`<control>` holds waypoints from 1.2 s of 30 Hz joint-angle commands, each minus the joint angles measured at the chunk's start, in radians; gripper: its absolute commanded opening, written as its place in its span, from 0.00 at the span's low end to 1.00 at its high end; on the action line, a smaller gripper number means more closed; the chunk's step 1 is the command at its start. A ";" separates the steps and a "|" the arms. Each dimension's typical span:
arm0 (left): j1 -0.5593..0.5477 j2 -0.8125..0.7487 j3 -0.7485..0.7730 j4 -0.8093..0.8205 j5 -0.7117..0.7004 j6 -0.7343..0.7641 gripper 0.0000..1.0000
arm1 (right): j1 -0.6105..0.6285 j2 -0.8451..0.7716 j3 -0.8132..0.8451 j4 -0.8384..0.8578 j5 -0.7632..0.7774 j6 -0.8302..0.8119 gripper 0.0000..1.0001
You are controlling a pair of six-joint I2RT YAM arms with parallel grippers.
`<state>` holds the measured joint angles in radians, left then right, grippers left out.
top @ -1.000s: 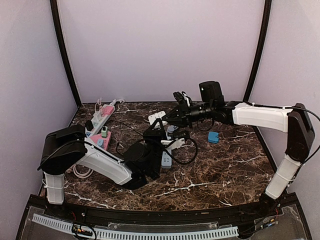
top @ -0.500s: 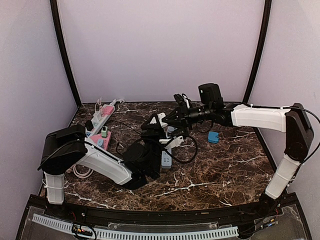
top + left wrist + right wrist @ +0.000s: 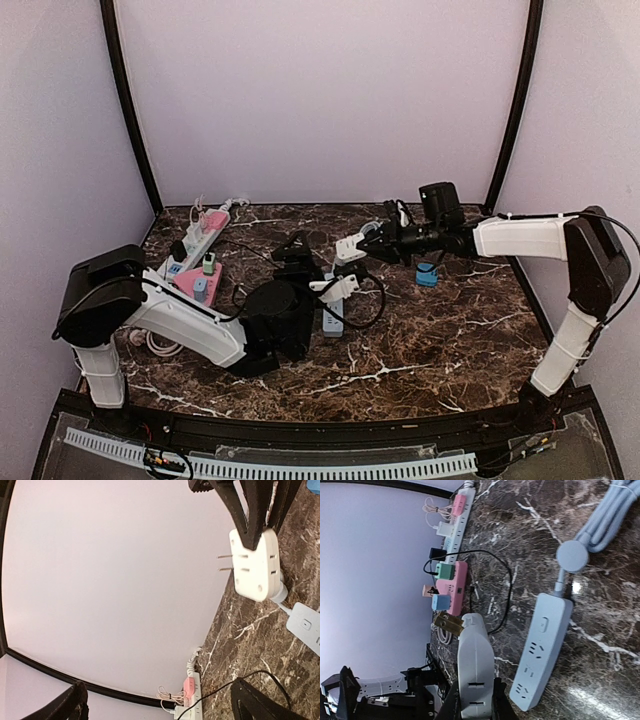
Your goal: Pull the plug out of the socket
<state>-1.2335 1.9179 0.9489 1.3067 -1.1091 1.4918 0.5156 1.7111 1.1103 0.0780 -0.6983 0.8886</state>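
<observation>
A white plug (image 3: 476, 670) with two brass prongs (image 3: 446, 624) is pinched in my right gripper (image 3: 476, 702), which is shut on it. It hangs in the air with its prongs bare and in no socket. From above, the plug (image 3: 350, 246) and right gripper (image 3: 362, 248) sit mid-table, just right of my left gripper (image 3: 318, 268). The left wrist view shows the same plug (image 3: 256, 565) from the side. My left gripper (image 3: 165, 702) stands wide open, and its black fingers (image 3: 252, 700) hold nothing. A pale blue socket strip (image 3: 540, 650) lies flat under both grippers.
A black cable (image 3: 368, 300) loops beside the blue strip (image 3: 332, 316). A white strip (image 3: 205, 232) and a pink strip (image 3: 200, 278), both with coloured plugs in them, lie at the back left. A small blue block (image 3: 427, 273) sits under the right arm.
My left gripper has gone from shut to wide open. The right arm has drawn back to the right, taking the white plug with it.
</observation>
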 commanded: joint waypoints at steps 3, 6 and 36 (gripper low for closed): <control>0.007 -0.230 0.077 -0.927 0.108 -0.774 0.99 | -0.079 -0.048 -0.145 0.027 0.054 -0.059 0.00; 0.041 -0.285 0.173 -1.320 0.272 -1.071 0.99 | -0.105 -0.062 -0.220 0.043 0.057 -0.066 0.00; 0.529 -0.479 0.221 -1.716 1.079 -1.966 0.99 | -0.374 -0.240 -0.582 0.048 0.075 -0.133 0.43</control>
<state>-0.7483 1.4937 1.1774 -0.3519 -0.1020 -0.3878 0.1478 1.5162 0.5240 0.1699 -0.6460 0.7944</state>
